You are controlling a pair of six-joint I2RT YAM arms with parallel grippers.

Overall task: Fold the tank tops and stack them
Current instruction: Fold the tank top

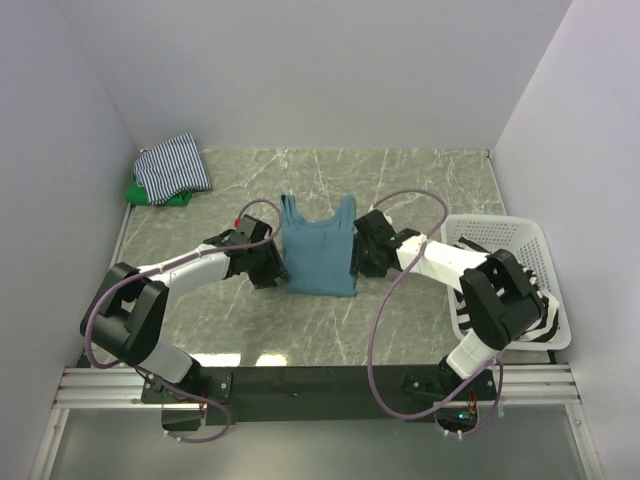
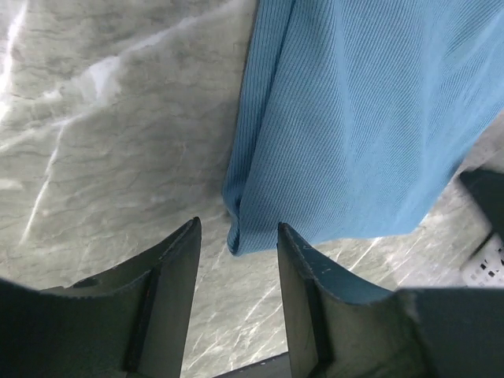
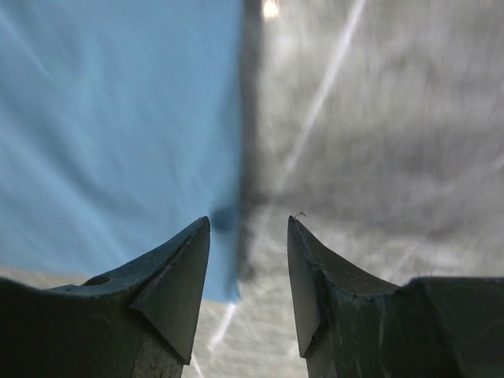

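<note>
The teal-blue tank top (image 1: 318,250) lies flat in the middle of the marble table, straps toward the far wall. My left gripper (image 1: 270,268) is open at its left lower edge; in the left wrist view the cloth's bottom corner (image 2: 240,236) lies between the tips of my open fingers (image 2: 236,236). My right gripper (image 1: 356,262) is open at its right edge; in the right wrist view the blue cloth edge (image 3: 228,220) sits just beyond the open gripper (image 3: 249,224). The thin-striped top (image 1: 172,165) lies folded on the green top (image 1: 150,193) at the far left corner.
A white lattice basket (image 1: 520,240) stands at the table's right edge beside the right arm, with something dark striped inside it (image 1: 535,330). White walls close in the table on three sides.
</note>
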